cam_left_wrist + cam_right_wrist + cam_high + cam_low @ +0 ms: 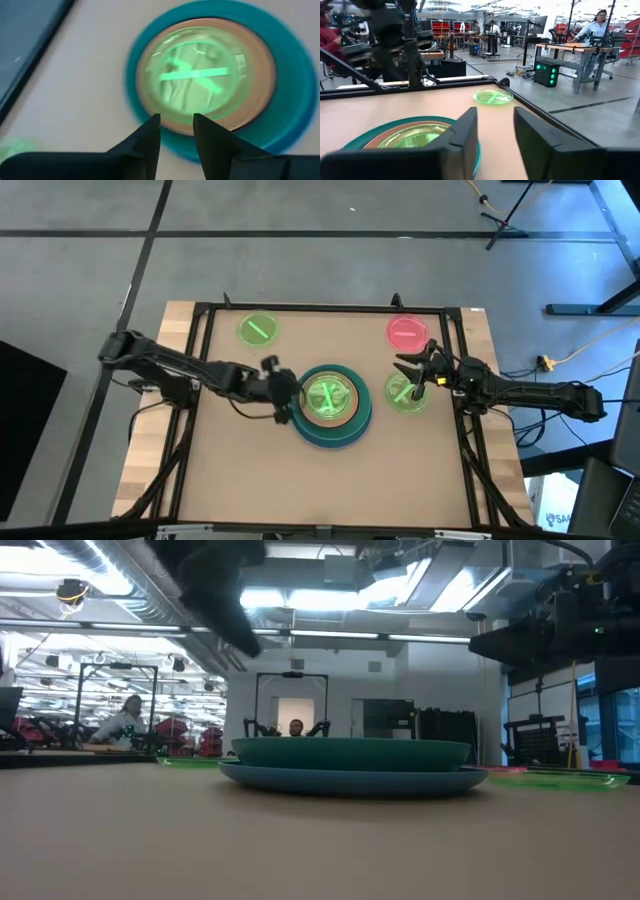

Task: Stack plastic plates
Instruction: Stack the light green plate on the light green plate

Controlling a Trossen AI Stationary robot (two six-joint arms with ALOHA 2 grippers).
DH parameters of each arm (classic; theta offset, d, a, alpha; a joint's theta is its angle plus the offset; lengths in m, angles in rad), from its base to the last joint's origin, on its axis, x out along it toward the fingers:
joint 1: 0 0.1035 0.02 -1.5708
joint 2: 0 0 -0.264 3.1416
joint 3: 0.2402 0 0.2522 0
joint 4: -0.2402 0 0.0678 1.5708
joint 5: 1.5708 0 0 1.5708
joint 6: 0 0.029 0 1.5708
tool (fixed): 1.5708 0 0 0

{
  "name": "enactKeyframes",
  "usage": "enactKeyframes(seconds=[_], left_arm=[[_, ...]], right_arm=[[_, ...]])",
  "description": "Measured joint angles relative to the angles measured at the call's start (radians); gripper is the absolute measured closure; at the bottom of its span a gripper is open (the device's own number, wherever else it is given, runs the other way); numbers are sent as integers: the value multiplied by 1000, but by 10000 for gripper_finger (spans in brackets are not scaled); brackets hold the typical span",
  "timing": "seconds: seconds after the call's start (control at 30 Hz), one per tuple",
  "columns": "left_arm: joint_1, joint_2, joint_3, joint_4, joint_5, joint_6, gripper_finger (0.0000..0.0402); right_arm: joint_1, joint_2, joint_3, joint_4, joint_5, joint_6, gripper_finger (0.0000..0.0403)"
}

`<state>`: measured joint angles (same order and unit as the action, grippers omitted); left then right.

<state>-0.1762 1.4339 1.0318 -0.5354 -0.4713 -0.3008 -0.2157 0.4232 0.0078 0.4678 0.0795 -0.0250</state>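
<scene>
A stack (pixel 331 406) stands mid-table: a blue plate (pixel 350 780) at the bottom, a teal one (pixel 350 753) on it, then a peach plate (pixel 255 75) with a small green plate (pixel 197 75) on top. My left gripper (pixel 290 402) hovers open over the stack's left rim, its fingers (pixel 150 137) a little apart. My right gripper (pixel 412 374) is open above a second small green plate (pixel 405 394), which lies flat on the table right of the stack. A third green plate (pixel 258 330) and a pink-red plate (pixel 407 332) lie near the far edge. No black plate shows.
A black frame (pixel 330 308) borders the tan tabletop on all sides. Bare table lies in front of the stack (pixel 330 480). Beyond the table, people show at workbenches (pixel 592 22), far from the arms.
</scene>
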Motion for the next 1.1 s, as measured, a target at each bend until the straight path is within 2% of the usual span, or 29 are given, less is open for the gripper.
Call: enactKeyframes(seconds=[0.2,0.33,0.57,0.73,0.9,1.1], left_arm=[[104,-161,-157,-72,-71,-128,291],[234,-166,-225,-121,-28,-164,291],[489,-45,-270,-73,52,48,291],[638,64,-270,35,137,198,291],[721,151,-270,129,143,313,292],[768,203,-266,189,153,387,296]], right_arm=[[0,0,0,3,0,-7,239],[0,0,0,3,1,-9,233],[0,0,0,3,33,-44,233],[0,0,0,3,45,-78,233],[0,0,0,3,49,-85,233],[0,0,0,-19,49,-73,233]])
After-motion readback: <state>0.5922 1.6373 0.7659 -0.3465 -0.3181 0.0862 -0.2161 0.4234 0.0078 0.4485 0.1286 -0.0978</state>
